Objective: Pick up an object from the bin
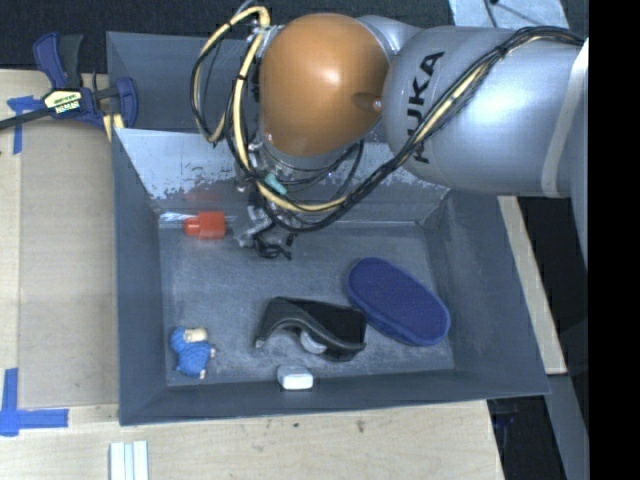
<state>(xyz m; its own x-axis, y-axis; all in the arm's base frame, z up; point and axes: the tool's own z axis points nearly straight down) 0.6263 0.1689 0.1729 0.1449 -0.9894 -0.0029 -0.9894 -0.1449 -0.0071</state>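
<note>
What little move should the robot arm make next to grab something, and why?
Probably a short slide toward the view's left, so the gripper sits over the small orange-red piece. The gripper hangs low near the back of the bin, just beside that piece and apart from it. The black curved thing and the blue oval pad lie farther off, toward the front.

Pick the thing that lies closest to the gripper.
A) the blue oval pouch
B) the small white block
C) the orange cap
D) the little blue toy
C: the orange cap lies right beside the gripper, just to its left in the camera view.
</note>
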